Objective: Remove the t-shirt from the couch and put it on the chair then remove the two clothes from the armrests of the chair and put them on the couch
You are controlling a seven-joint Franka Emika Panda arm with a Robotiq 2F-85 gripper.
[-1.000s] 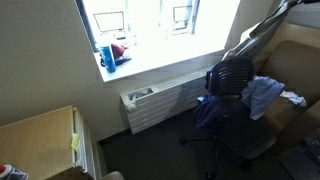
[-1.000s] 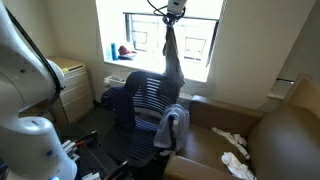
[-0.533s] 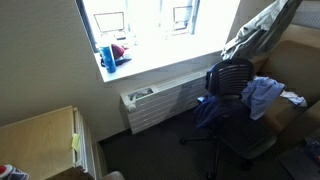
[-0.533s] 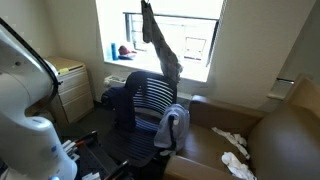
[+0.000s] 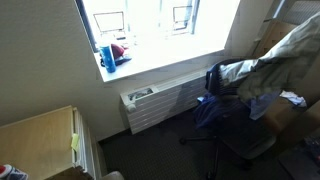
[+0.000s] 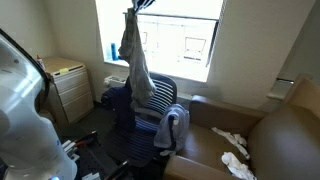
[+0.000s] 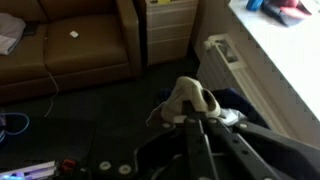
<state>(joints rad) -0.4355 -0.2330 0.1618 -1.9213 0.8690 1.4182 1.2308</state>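
**Exterior view, chair seen from the window side.** In an exterior view the t-shirt (image 5: 285, 50) is in the air, spread wide and hanging over the back of the chair (image 5: 232, 78). The picture is too coarse here to say whether its hem touches the chair. The dark navy garment (image 5: 211, 110) is draped on 1 side of the chair. The light blue garment (image 5: 262, 100) is on the other side, partly behind the t-shirt. The couch (image 5: 297, 125) stands just behind the chair.

**Exterior view, chair seen from the couch side.** In an exterior view the gripper (image 6: 143, 5) sits at the top edge. The t-shirt hangs from it in 1 long bunch, its lower end in front of the chair back. Both garments lie on the armrests.

**Wrist view.** The jaws are pinched tight on a bunched fold of pale cloth, which I take to be the t-shirt. The dark chair lies below.

**Status.**
- Done: the t-shirt is off the couch.
- In hand: it is above the chair but not yet laid down or released.
- Left: both of the 2 clothes look untouched, so 2 transfers to the couch remain.
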